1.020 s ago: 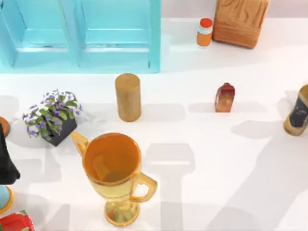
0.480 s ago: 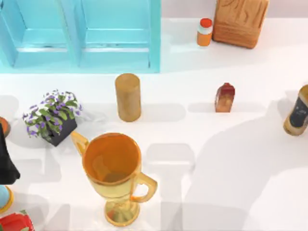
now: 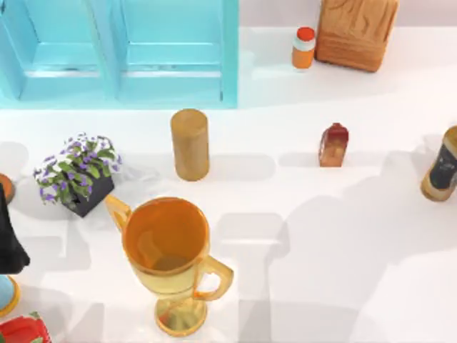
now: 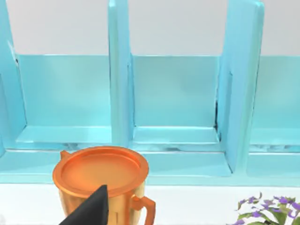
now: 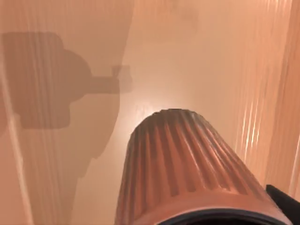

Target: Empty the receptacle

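Our left arm (image 3: 8, 239) sits cut off at the table's left edge beside the gold trophy cup (image 3: 168, 250) at front left, while our right wrist view shows a ribbed orange bin (image 5: 187, 168); either pincer's grip we cannot tell.

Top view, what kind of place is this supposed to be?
Probably a rendered tabletop test scene, not a real room: a plain white table strewn with unrelated items, such as a gold trophy cup, a potted plant and a blue shelf unit.
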`<state>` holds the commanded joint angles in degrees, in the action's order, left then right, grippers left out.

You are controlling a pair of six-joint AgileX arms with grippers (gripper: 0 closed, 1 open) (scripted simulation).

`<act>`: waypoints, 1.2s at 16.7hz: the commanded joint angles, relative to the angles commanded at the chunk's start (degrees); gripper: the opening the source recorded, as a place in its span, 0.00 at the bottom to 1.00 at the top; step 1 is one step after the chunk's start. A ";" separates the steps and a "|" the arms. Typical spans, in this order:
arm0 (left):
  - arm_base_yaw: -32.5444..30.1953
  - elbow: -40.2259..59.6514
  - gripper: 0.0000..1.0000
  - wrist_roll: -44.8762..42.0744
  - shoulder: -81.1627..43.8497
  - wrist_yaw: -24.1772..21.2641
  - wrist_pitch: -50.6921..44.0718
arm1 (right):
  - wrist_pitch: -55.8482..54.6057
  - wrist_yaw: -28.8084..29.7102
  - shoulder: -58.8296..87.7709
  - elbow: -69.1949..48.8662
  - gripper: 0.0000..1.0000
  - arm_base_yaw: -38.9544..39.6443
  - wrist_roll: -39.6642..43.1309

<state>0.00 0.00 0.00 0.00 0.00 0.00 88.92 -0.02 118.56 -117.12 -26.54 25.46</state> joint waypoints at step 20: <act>0.00 0.00 1.00 0.00 0.00 0.00 0.00 | -27.49 4.12 -33.69 60.56 0.00 56.34 -55.77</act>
<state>0.00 0.00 0.00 0.00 0.00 0.00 61.43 4.10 84.88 -56.55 29.81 -30.31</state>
